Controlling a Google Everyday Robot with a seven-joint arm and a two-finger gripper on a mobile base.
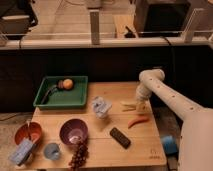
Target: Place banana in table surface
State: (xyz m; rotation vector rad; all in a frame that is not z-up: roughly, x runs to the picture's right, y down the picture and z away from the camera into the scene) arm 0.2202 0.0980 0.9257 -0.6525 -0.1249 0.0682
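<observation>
Nothing here carries text, a label, a brand or a number that can be read. The table surface (pixel 100 146) bears a small faint mark near its front corner on the camera's right, too small to make out. The gripper (pixel 138 106) hangs low over the right-hand part of the tabletop, as the camera sees it, just beside the banana (pixel 128 105).

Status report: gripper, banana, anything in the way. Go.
Gripper low over the table surface, far side. Banana beside it, near the wood; contact unclear. Orange-red pepper piece close in front, black remote beyond.
</observation>
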